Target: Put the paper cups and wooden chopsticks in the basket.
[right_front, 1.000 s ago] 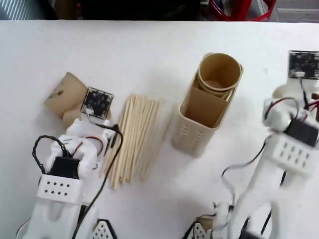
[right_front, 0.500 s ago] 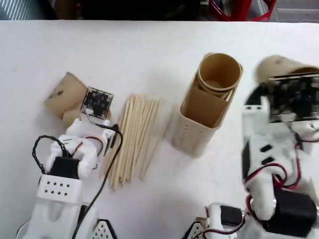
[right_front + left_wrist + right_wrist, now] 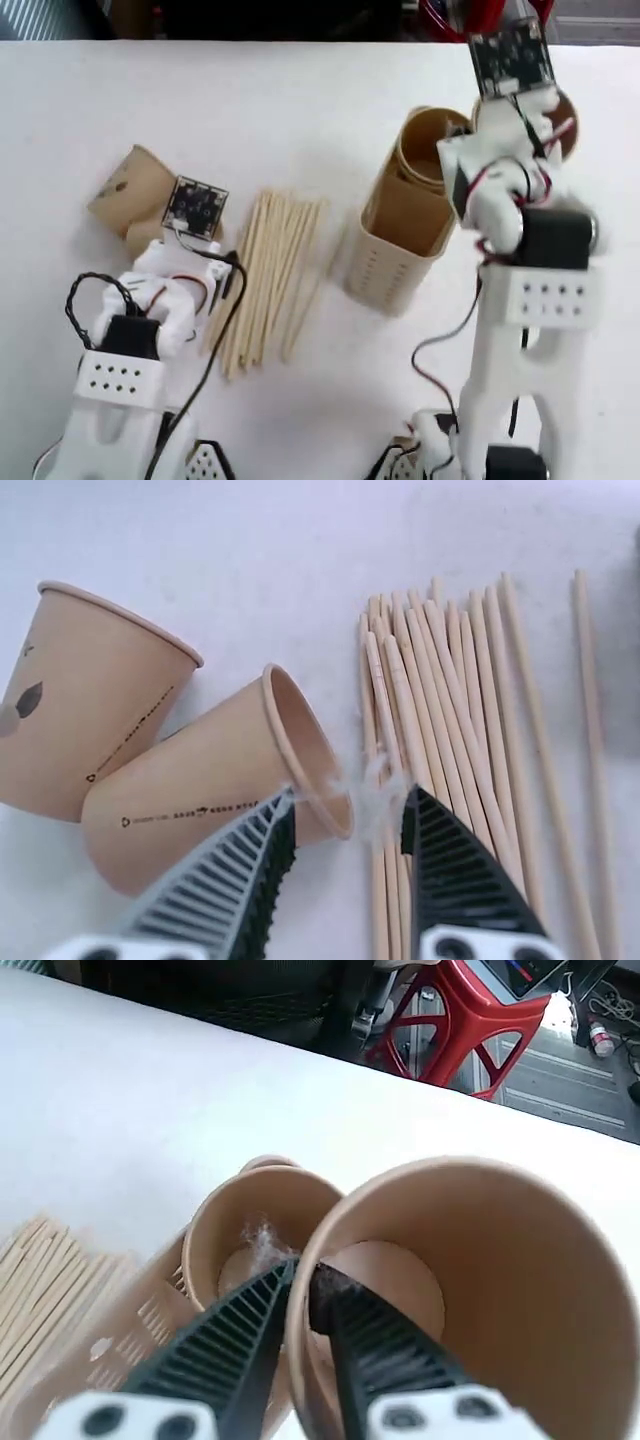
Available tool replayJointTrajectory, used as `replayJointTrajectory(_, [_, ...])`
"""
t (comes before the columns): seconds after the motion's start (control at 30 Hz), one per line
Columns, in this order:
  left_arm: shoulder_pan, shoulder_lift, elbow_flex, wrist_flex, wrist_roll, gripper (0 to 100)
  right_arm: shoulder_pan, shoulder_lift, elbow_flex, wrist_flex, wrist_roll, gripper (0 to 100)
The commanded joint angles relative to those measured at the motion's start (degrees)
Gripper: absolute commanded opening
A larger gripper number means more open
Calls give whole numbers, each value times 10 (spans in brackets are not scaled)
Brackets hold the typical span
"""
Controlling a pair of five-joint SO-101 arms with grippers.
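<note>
Looks like a robotics lab or workshop corner. Shows it in the plain white tabletop (image 3: 300, 90) carrying two small white arms (image 3: 120, 380) with bare circuit boards (image 3: 511, 57) and loose wiring (image 3: 70, 300), in the red plastic stool (image 3: 455, 1030) beyond the far edge, and in cables (image 3: 600, 1000) strewn over a grey floor (image 3: 560, 1070).

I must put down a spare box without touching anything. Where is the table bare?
The widest bare table is the far strip beyond the cups, chopsticks and basket. A smaller patch lies at the near edge, between the left arm and right arm. Crowded: the left gripper sits open between cups and chopsticks; the right gripper holds a cup beside the basket.
</note>
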Motion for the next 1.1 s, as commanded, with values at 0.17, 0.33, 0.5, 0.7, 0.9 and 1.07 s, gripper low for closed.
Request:
replayJointTrajectory(0.17, [3,-11,-4,-12,-5,185,-1,94,-81,17,-4,17])
replayJointTrajectory(0.33, [3,-11,-4,-12,-5,185,-2,76,-107,20,-4,17])
replayJointTrajectory(0.5, [3,-11,-4,-12,-5,185,-41,39,-134,46,-4,17])
replayJointTrajectory(0.7, [3,-11,-4,-12,-5,185,-87,44,-132,44,-4,17])
replayJointTrajectory(0.9, [3,-11,-4,-12,-5,185,-66,99,-132,32,-4,17])
replayJointTrajectory(1.07, [3,-11,-4,-12,-5,185,-66,145,-132,18,-3,18])
